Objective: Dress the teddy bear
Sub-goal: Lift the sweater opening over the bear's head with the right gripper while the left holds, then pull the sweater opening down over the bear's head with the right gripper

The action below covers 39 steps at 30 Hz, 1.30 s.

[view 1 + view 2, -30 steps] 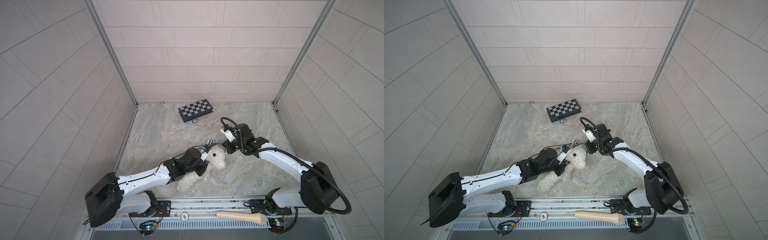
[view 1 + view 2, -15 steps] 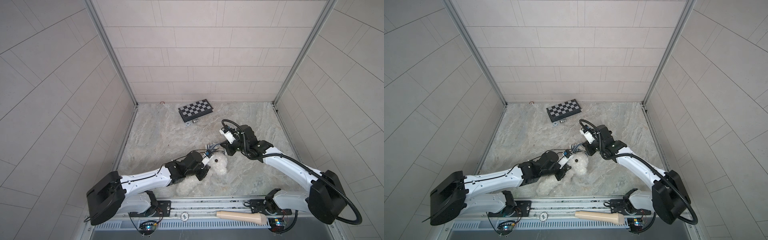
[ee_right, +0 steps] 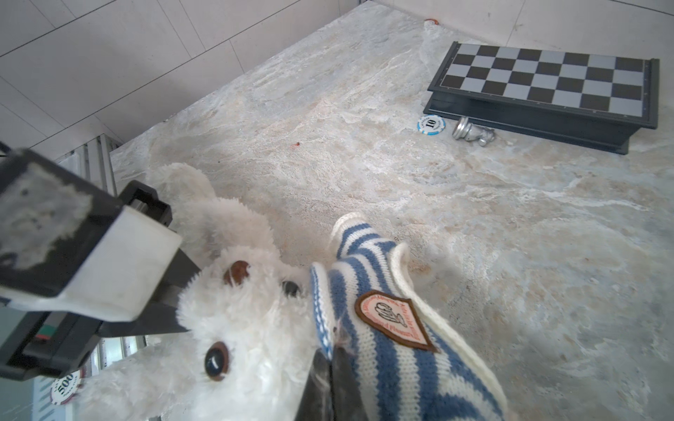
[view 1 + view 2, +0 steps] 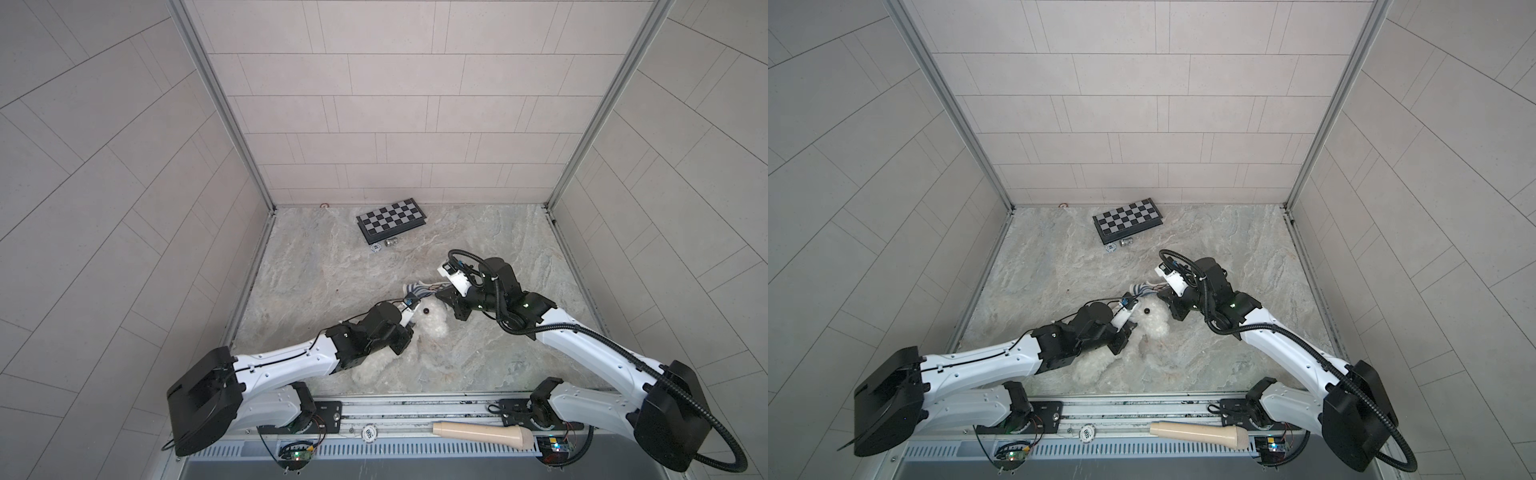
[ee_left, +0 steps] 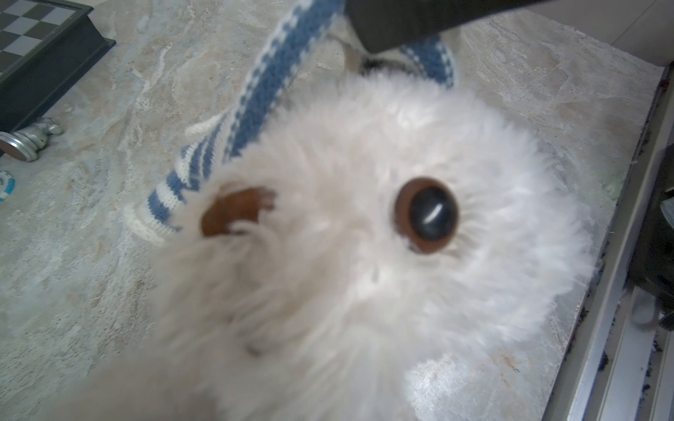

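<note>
Marble tabletop (image 4: pixel 478 232) is shut in by tiled walls on three sides and by a metal rail (image 4: pixel 415 409) at the front. Its right side and left back corner lie bare, while the small clutter keeps to the back middle. One teddy bear (image 4: pixel 434 328) lies face up left of centre, head toward the middle and feet close to the front edge. One striped shirt (image 3: pixel 386 350) lies just past the crown of its head, touching the fur. The right gripper (image 3: pixel 332 359) has its jaws clamped tight on the shirt's hem. The left gripper (image 4: pixel 402 341) sits at the bear's neck; whether its jaws hold fur cannot be told. One folded chessboard (image 4: pixel 392 218), one silver chess piece (image 4: pixel 390 242) and one blue chip (image 4: pixel 376 248) sit together near the back wall. A second chip (image 3: pixel 67 386) and one beige handle (image 4: pixel 482 434) lie at the rail.
</note>
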Tool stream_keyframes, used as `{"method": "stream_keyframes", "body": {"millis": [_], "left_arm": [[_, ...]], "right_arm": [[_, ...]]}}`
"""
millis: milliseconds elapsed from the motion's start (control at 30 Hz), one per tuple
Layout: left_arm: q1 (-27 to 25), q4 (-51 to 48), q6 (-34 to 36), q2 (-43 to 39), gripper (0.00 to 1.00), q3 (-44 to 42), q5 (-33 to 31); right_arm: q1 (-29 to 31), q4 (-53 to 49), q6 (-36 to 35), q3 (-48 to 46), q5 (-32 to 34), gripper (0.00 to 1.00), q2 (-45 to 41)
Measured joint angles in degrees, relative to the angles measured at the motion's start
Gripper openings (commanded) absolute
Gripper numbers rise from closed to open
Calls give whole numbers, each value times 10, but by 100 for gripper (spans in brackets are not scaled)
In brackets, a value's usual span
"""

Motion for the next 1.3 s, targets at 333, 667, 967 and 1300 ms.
{"method": "stream_keyframes", "body": {"millis": [333,667,967,1300], "left_arm": [[0,17,-19,-22,0,-10,-66],[0,42,-37,-56,0,-31,-104],[-2,66,-53,-96,0,-56,-145],[-3,86,-71,-154,0,-87,-158]], "right_arm": [[35,-4,-14,0,-13,0,-28],[82,-18,-29,5,-14,0,-30],[130,-21,-33,33,-19,0,-17],[155,-28,-37,52,-17,0,14]]}}
